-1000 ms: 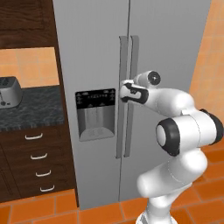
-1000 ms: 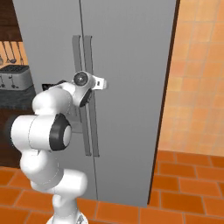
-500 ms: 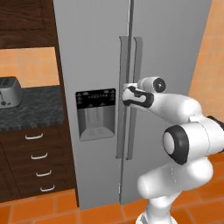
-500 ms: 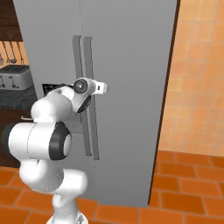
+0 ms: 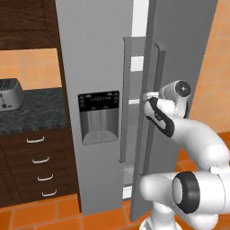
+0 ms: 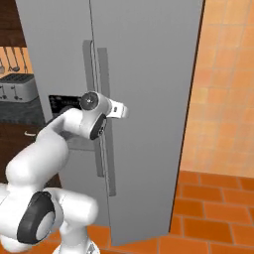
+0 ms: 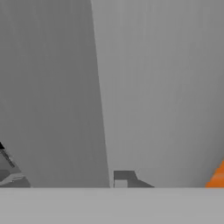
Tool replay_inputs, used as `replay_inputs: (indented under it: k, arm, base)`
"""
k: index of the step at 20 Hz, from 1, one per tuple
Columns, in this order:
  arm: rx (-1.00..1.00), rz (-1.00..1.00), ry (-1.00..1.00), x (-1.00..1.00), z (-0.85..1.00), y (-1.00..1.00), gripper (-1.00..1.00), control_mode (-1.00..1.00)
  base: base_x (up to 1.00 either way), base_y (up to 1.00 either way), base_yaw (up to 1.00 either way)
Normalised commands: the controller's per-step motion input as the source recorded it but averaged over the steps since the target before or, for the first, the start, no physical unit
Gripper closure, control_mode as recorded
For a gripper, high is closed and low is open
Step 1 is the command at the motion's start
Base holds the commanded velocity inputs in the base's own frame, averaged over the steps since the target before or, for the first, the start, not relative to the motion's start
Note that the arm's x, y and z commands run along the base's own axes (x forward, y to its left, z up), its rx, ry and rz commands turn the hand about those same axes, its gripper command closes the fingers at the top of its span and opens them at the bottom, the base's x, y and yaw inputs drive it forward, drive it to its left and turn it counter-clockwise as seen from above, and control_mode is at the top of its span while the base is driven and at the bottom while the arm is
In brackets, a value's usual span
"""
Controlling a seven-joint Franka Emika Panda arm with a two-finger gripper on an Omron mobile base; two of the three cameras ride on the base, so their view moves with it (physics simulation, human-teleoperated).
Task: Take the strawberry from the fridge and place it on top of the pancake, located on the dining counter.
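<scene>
The fridge stands straight ahead, tall and light grey, with a black dispenser panel on its left door. Its right door hangs slightly ajar, and a strip of white interior shows in the gap. My gripper is shut on that door's long vertical handle at about mid-height. In the right base view the hand sits against the same handle. The hand view is pressed close to the grey door surface. The strawberry is hidden inside the fridge. The pancake and the dining counter are out of view.
Left of the fridge runs a dark-topped wall counter with a toaster and dark wood drawers below. An orange tiled wall and orange floor lie to the right of the open door.
The gripper has closed on the right door's handle. The door, shut before, has swung out a little and a gap with white interior has opened.
</scene>
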Motion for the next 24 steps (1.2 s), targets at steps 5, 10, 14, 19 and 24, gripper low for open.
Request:
replay_inputs:
  k: [5, 10, 14, 19, 24]
  arm:
    - [0.06, -0.04, 0.11, -1.0, 0.05, -1.0, 1.0, -1.0]
    - [0.02, -0.05, 0.12, -1.0, 0.22, -0.97, -1.0, -1.0]
    - [0.0, -0.08, 0.12, -1.0, 0.42, -0.68, -1.0, -1.0]
    - [-0.13, 0.04, 0.0, -0.8, 0.43, 0.24, -1.0, -1.0]
    - [-0.42, 0.0, 0.24, -0.27, 0.17, 0.93, -1.0, -1.0]
  base:
    - [0.0, 0.0, 0.0]
    - [0.0, 0.0, 0.0]
    - [0.0, 0.0, 0.0]
    - [0.0, 0.0, 0.0]
    - [0.0, 0.0, 0.0]
